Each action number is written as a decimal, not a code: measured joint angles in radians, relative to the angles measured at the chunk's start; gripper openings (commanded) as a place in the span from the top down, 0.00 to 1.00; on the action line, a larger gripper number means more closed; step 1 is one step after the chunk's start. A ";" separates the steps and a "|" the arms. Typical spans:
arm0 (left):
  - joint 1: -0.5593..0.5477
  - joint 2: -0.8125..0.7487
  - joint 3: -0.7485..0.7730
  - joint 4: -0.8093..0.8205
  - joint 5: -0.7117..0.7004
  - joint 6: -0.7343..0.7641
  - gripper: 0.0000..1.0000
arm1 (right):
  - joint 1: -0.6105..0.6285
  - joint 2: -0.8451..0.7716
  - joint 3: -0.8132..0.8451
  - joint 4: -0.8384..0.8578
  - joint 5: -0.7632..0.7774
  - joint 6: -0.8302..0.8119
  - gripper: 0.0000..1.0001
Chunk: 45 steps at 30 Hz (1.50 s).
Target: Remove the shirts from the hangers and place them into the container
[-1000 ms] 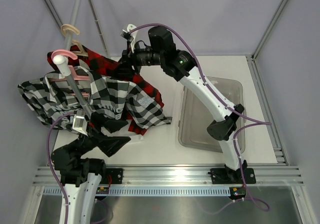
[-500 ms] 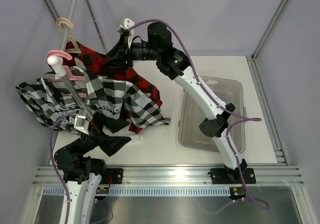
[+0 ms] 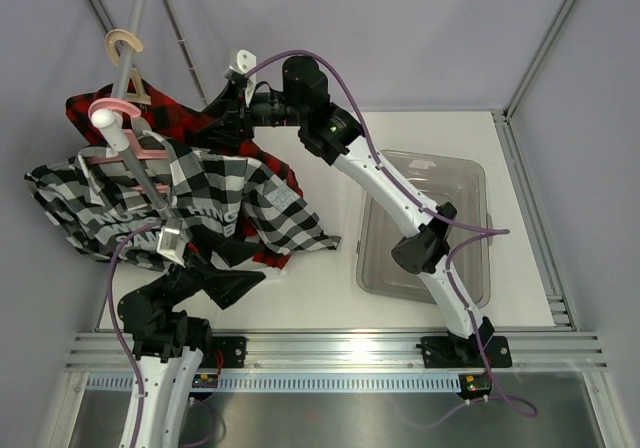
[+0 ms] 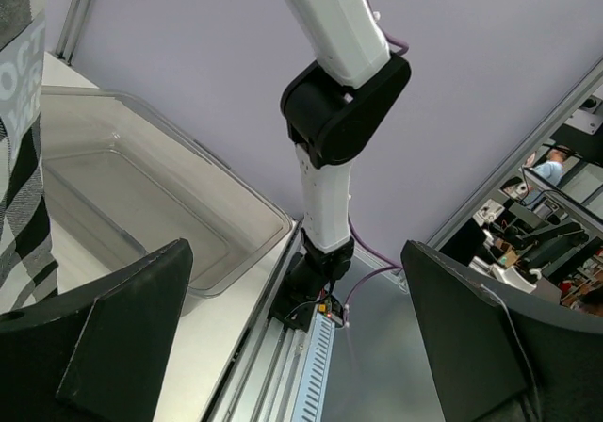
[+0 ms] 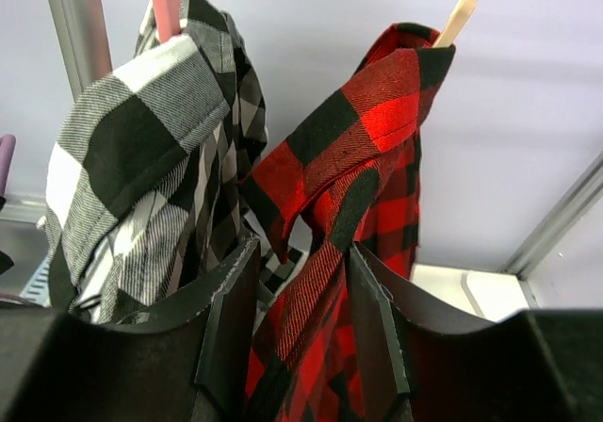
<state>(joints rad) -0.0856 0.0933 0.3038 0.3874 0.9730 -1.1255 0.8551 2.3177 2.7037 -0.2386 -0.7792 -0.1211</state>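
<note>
**Right gripper [image 5: 303,295] pinching the red shirt [image 5: 377,111], left gripper [image 3: 250,265] hanging open**

I am reaching my right arm up and left across the table [image 3: 320,293] toward the rack pole [image 3: 143,8]. My right jaws are standing about half closed and gripping a fold of the red shirt's front, just below the collar. Cloth is filling the gap and touching both fingers.

The red shirt is hanging on the wooden hanger [image 5: 462,8], whose hook is sitting at the pole, far left. Just beside it, the black-and-white shirt [image 3: 225,183] is hanging on the pink hanger [image 3: 125,103]. It is draping down over the red one's lower part.

My left jaws are gaping as wide as they go and holding nothing. They are hovering low at the near left, just beside the black-and-white shirt's hem, and pointing toward the right.

The container [image 3: 478,173] is sitting on the table's right side, well apart from both shirts. My right arm's elbow is passing over it.
</note>
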 measured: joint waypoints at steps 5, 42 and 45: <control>0.000 0.000 -0.019 0.008 0.000 -0.005 0.01 | 0.002 -0.079 -0.108 -0.058 0.042 -0.103 1.00; -0.005 -0.008 -0.052 0.004 0.012 0.002 0.01 | 0.016 -0.397 -0.390 -0.278 0.505 -0.273 0.40; -0.005 -0.007 -0.052 0.003 0.015 0.003 0.01 | 0.016 -0.372 -0.385 -0.282 0.498 -0.271 0.39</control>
<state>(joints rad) -0.0910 0.0860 0.2516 0.3908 0.9878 -1.1229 0.8715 1.9453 2.3188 -0.5201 -0.2810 -0.3923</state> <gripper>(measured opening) 0.985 0.608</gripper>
